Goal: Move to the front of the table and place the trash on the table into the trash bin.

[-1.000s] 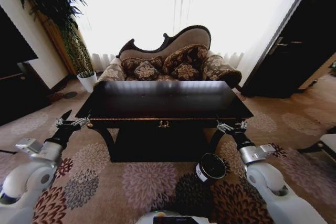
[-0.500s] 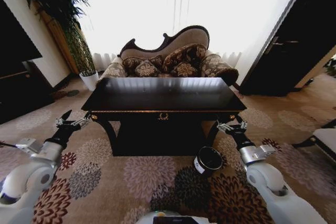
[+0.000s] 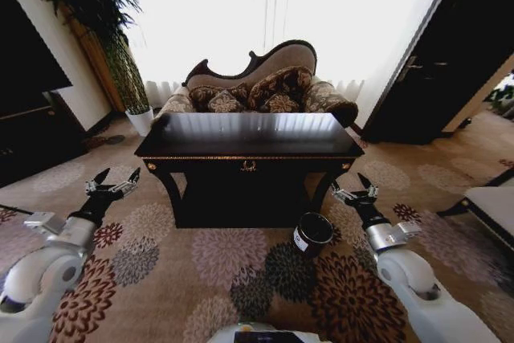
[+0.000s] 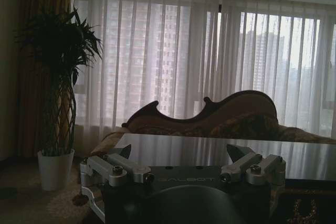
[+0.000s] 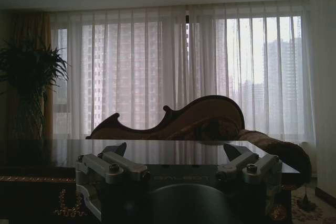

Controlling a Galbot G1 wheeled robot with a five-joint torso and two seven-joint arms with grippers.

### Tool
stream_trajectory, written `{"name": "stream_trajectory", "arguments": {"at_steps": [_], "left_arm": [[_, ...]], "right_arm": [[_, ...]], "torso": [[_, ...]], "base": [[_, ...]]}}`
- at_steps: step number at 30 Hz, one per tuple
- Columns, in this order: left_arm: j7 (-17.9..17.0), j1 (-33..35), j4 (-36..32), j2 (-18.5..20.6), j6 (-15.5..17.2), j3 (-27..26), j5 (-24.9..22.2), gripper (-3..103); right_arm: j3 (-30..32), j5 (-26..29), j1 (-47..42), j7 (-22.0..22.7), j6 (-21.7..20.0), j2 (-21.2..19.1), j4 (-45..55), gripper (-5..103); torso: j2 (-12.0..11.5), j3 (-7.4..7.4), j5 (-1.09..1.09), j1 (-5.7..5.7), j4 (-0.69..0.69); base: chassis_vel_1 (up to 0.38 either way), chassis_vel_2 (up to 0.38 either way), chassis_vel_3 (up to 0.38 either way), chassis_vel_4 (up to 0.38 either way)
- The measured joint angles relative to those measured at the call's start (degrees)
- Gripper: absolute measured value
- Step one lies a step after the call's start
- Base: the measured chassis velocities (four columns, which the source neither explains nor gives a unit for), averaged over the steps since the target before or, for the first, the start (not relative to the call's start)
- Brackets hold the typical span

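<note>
Collision is my main worry, judged from the table (image 3: 249, 134) as my landmark. I have the robot facing the table's long front edge, squarely on the gold ornament at its centre, with patterned carpet between us. My left gripper (image 3: 113, 183) hovers off the table's front left corner, above the top, fingers spread and empty; my right gripper (image 3: 354, 190) hovers off the front right corner, fingers likewise spread and holding nothing. The trash bin (image 3: 312, 234) stands upright on the carpet just in front of the table's right leg, close under my right gripper.

Trash I cannot make out: the tabletop reads as a dark glossy sheet with window glare, and no bottle or paper wads are visible on it. If I reach on a guess, I risk grabbing at reflections. Driving closer, my right arm or base could knock the bin and roll it away, but both grippers sit high enough to clear the table's edge.
</note>
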Motion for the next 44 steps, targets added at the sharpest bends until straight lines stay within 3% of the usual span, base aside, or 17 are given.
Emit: {"name": "stream_trajectory", "arguments": {"at_steps": [44], "left_arm": [[0.0, 0.0, 0.0, 0.0, 0.0, 0.0, 0.0, 100]], "right_arm": [[0.0, 0.0, 0.0, 0.0, 0.0, 0.0, 0.0, 100]], "torso": [[0.0, 0.03, -0.01, 0.06, 0.0]], "base": [[0.166, -0.167, -0.161, 0.163]]}}
